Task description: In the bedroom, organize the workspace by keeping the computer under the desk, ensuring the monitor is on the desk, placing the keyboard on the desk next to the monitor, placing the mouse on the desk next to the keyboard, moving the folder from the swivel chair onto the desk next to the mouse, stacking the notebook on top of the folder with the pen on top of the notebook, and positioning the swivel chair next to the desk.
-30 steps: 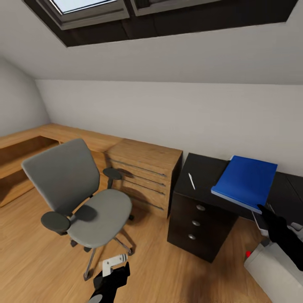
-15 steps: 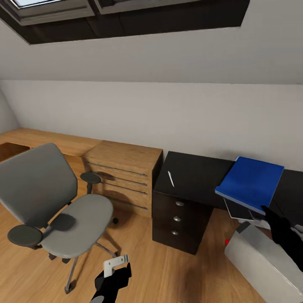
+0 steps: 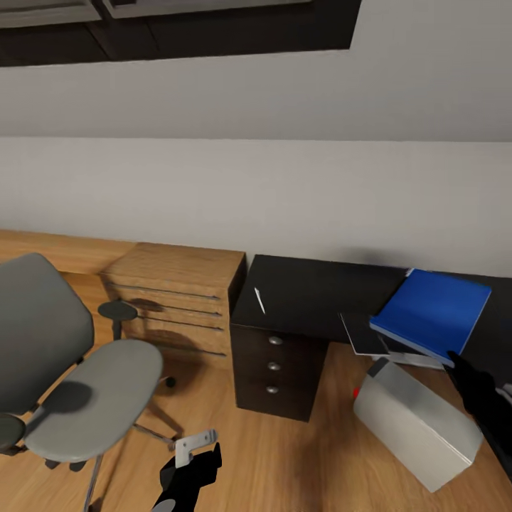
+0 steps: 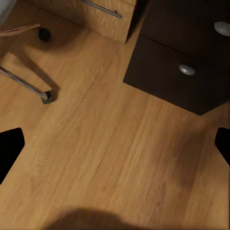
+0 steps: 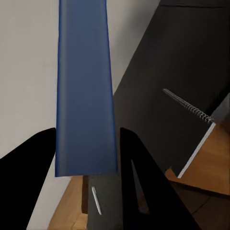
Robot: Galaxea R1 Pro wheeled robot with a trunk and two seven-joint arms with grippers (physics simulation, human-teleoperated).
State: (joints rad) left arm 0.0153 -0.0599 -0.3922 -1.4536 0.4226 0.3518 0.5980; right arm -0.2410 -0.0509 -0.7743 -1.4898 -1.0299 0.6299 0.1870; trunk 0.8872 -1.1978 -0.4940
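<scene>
Right gripper (image 5: 86, 158) clamps the blue folder (image 3: 432, 311) above the black desk (image 3: 313, 291).
Left gripper (image 4: 115, 143) hangs wide open and empty over the floor (image 4: 96, 143). The view has swung right since earlier: the swivel chair (image 3: 64, 370) sits further left, the computer (image 3: 416, 419) more exposed.

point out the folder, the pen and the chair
folder (image 3: 434, 309), head view, middle of its blue cover
pen (image 3: 259, 300), head view, midway along its white shaft, lying on the desk
chair (image 3: 96, 398), head view, middle of the grey seat
</scene>
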